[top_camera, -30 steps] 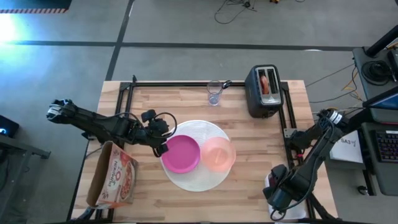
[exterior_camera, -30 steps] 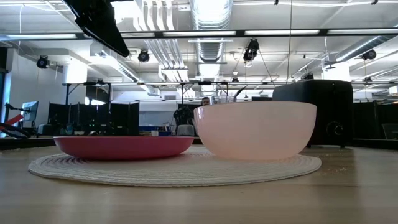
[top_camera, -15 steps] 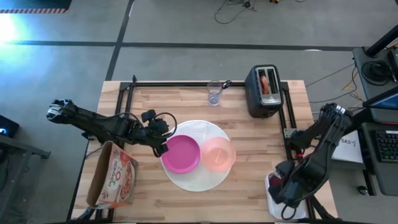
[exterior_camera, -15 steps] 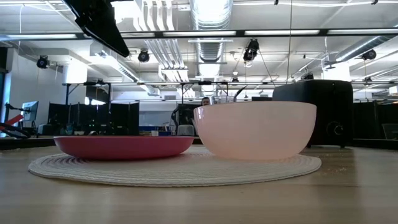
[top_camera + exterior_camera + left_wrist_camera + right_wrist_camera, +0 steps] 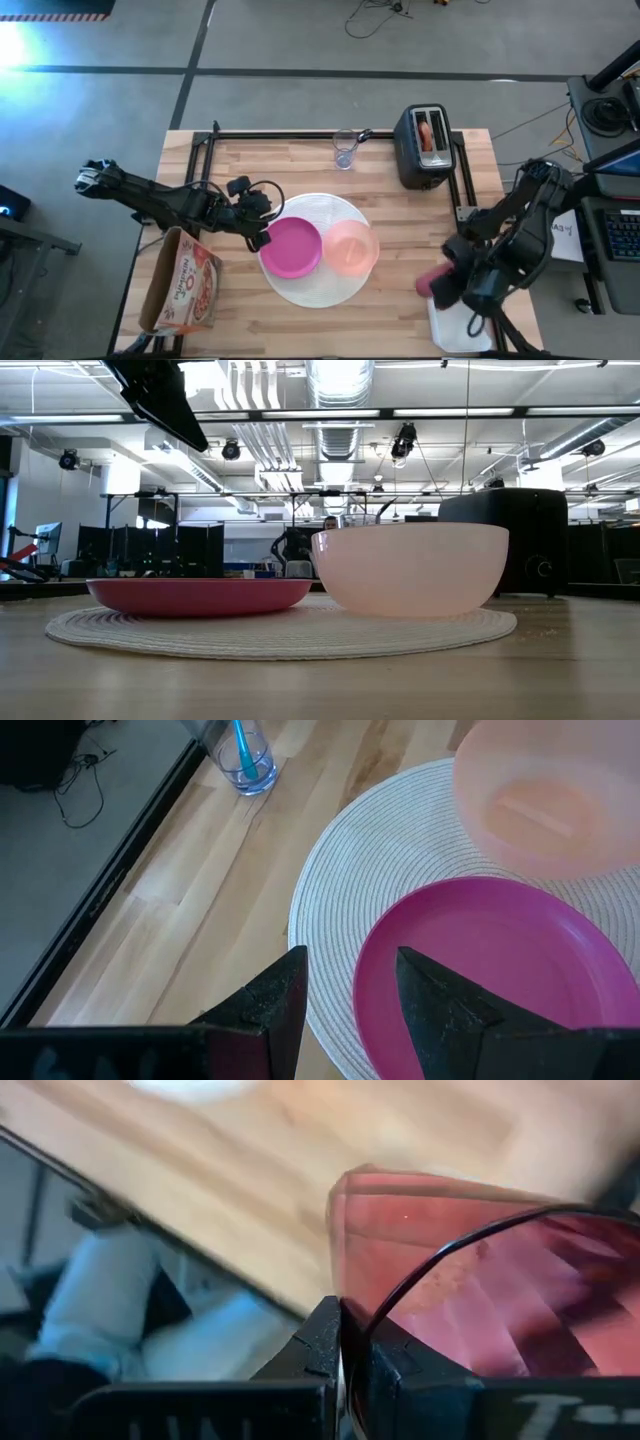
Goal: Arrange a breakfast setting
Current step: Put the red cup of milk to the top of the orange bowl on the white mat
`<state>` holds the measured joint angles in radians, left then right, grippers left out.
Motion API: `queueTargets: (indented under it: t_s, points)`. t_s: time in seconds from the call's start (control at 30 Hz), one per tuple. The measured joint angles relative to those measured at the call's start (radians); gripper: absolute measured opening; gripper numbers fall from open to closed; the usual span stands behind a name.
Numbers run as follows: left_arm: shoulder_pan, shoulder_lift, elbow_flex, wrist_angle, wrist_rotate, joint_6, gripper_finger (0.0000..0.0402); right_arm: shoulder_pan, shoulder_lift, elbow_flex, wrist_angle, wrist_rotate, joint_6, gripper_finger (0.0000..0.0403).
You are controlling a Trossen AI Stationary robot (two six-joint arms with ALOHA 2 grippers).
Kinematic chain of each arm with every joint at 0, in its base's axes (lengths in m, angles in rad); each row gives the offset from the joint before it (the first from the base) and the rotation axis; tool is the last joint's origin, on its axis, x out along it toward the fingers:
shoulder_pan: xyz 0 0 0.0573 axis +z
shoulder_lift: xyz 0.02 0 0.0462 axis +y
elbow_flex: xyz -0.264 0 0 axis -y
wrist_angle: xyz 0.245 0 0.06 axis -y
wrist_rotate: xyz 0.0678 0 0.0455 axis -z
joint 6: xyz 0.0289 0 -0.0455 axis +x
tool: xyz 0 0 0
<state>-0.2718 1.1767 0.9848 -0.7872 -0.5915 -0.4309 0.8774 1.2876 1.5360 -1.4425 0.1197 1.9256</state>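
Observation:
A magenta plate (image 5: 291,247) and a translucent peach bowl (image 5: 351,247) sit side by side on the large white round placemat (image 5: 320,292). My left gripper (image 5: 350,985) is open. It hangs over the magenta plate's left rim (image 5: 362,970), one finger on either side; no touch shows. My right gripper (image 5: 452,287) is near the table's near right corner, shut on a pink tumbler (image 5: 431,283). At the far edge stands a clear glass (image 5: 345,152) with a teal-handled spoon (image 5: 241,745) in it. My right gripper pinches the tumbler's wall at its rim (image 5: 352,1285), one finger inside the cup and one outside. The fingers come from above, slanting down. The tumbler is lifted clear of the table and tilted, sticking out toward the table's left.
A black toaster (image 5: 425,147) with something orange in a slot stands at the far right. A cereal box (image 5: 182,285) lies at the near left. A white tray (image 5: 462,328) sits at the near right corner. Bare wood lies between the white placemat and the tray.
My right gripper has risen from the white tray at the near right corner, moved toward the far edge and turned. The pink tumbler has come up with it, now lifted clear and tilted toward the table's left.

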Motion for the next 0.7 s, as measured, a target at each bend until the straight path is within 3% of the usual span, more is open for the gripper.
queueTargets:
  t_s: [0.2,0.7]
  points:
    - [0.000,0.000,0.000,0.000,0.000,0.000,0.0137,-0.116,-0.004,0.000,0.005,0.191,-0.216,0.0009]
    - [0.000,0.000,0.000,-0.009,0.060,0.002,0.0137,-0.590,0.056,0.097,0.055,0.202,-0.975,0.0009]
